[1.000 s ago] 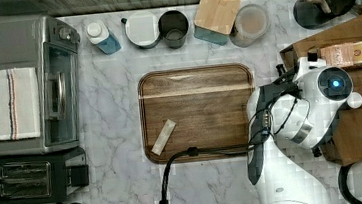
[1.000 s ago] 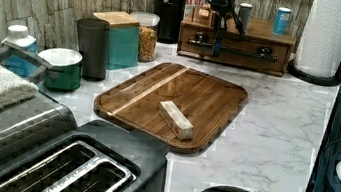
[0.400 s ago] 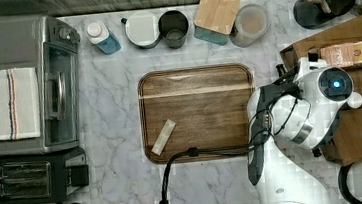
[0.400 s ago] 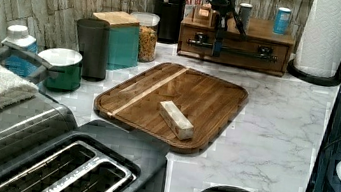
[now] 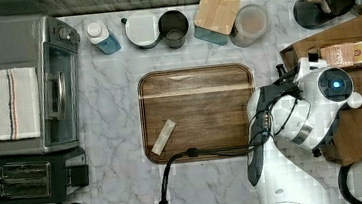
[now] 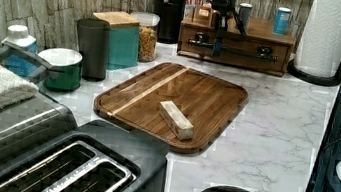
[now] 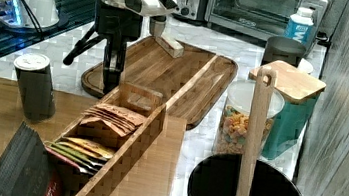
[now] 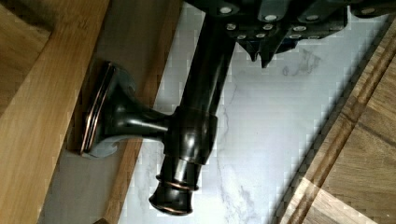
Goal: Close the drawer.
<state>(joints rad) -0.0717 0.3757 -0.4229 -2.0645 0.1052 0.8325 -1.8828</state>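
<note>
no change we can spot since earlier; gripper [image 6: 219, 29] sits on the drawer [image 6: 235, 52] handle bar [image 8: 198, 107], grip state unclear.

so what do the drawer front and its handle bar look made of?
Drawer front: looks like medium-brown wood with a satin finish; grain shows in the wrist view. Handle bar: probably dark metal, bronze-like; it is glossy, with coppery worn edges on its mount and end rings.
</note>
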